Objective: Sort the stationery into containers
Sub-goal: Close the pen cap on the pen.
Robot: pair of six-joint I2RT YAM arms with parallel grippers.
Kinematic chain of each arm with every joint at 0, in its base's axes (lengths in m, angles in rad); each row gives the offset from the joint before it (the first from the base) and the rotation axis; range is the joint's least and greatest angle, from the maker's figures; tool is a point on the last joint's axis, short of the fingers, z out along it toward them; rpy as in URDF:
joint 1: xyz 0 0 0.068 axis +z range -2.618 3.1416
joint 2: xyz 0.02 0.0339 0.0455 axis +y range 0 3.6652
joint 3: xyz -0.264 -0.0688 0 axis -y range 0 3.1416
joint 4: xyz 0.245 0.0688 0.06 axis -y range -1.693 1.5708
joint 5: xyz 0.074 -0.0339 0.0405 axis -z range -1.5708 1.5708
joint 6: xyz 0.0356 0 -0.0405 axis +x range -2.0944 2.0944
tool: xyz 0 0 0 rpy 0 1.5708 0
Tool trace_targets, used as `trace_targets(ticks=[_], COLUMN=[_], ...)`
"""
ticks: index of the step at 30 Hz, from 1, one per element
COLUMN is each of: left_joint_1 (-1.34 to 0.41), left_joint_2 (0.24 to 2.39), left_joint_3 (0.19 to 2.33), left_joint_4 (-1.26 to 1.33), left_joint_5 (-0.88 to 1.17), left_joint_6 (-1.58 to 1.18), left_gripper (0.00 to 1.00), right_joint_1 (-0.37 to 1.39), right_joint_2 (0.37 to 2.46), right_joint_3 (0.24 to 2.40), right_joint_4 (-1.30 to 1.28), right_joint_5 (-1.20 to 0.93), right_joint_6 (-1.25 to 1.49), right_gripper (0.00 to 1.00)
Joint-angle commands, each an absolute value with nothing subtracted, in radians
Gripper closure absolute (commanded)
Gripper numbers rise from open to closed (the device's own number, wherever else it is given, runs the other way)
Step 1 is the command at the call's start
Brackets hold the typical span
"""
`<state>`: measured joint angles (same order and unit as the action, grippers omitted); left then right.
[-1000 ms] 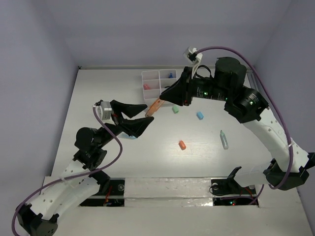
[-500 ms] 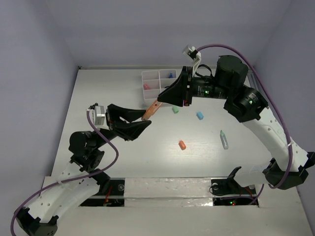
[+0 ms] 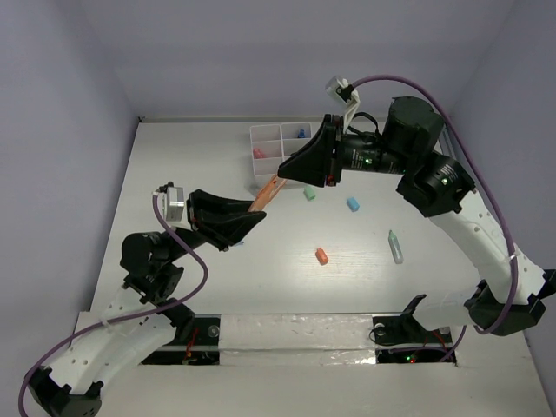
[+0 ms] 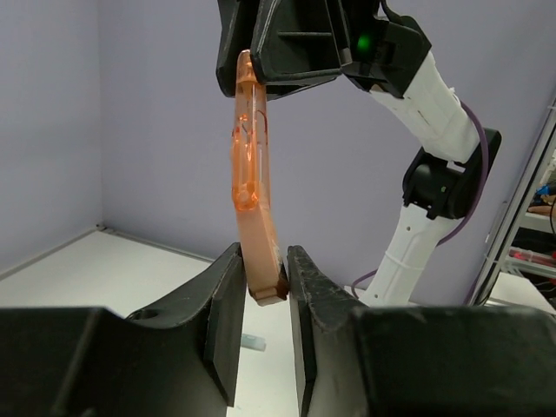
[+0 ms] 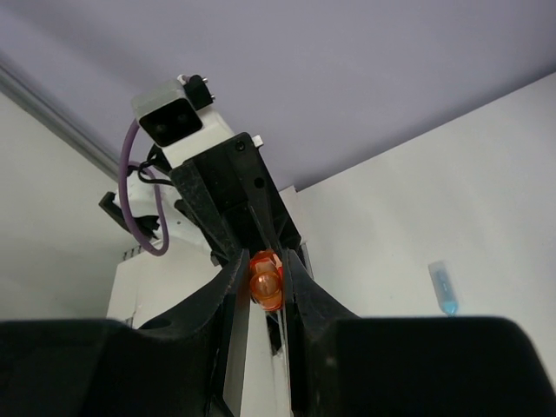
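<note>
An orange translucent marker (image 3: 268, 193) hangs tilted in the air between both grippers. My right gripper (image 3: 283, 175) is shut on its upper end; that end shows between the jaws in the right wrist view (image 5: 266, 280). My left gripper (image 3: 253, 211) is shut on its lower end, which sits between the fingers in the left wrist view (image 4: 263, 280). The white six-compartment organiser box (image 3: 269, 134) stands at the back, with a pink item (image 3: 258, 154) and a blue-capped item (image 3: 301, 134) in it.
On the table lie a green bit (image 3: 308, 195), a blue bit (image 3: 353, 204), an orange bit (image 3: 321, 256) and a pale-green marker (image 3: 396, 247). A light-blue marker (image 5: 444, 287) lies on the table in the right wrist view. Walls enclose the table.
My left gripper's fingers, spread a second ago, have closed on the marker's lower end. The left arm has drawn back slightly to the left. The right gripper has held still.
</note>
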<state>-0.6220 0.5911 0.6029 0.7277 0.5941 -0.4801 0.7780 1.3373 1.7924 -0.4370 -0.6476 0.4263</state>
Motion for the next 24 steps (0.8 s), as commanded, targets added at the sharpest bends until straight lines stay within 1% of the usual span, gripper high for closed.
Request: trace_targets(ticks=[1,3,6,7,13,24], left_joint_1=[-0.627,-0.627,-0.627,-0.627,-0.627,-0.627], left_joint_2=[0.569,0.571,0.575,0.577,0.568,0.584], left_joint_3=[0.637,0.638,0.635,0.634,0.635,0.647], left_joint_4=[0.796,0.793,0.799,0.801,0.792,0.816], left_joint_5=[0.606,0.601,0.597,0.595,0.574,0.58], left_joint_6=[-0.486,-0.485,-0.485,-0.486,-0.488,-0.497], left_gripper=[0.82,0.83,0.88,0.91,1.0,1.0], right_joint_1=[0.77,0.77,0.761,0.761,0.761,0.761], right_joint_2=[1.313,1.313,1.312,1.31,1.31,1.336], right_joint_3=[1.799,1.798,1.79,1.789,1.773,1.744], right_joint_4=[-0.383,-0.385,-0.385,-0.384,-0.391,-0.377], right_joint_5=[-0.655,-0.655,-0.657,-0.657,-0.632,-0.649], right_joint_6=[0.428,0.426,0.423,0.422,0.407,0.397], right_gripper=[1.0,1.0,1.0,1.0,1.0,1.0])
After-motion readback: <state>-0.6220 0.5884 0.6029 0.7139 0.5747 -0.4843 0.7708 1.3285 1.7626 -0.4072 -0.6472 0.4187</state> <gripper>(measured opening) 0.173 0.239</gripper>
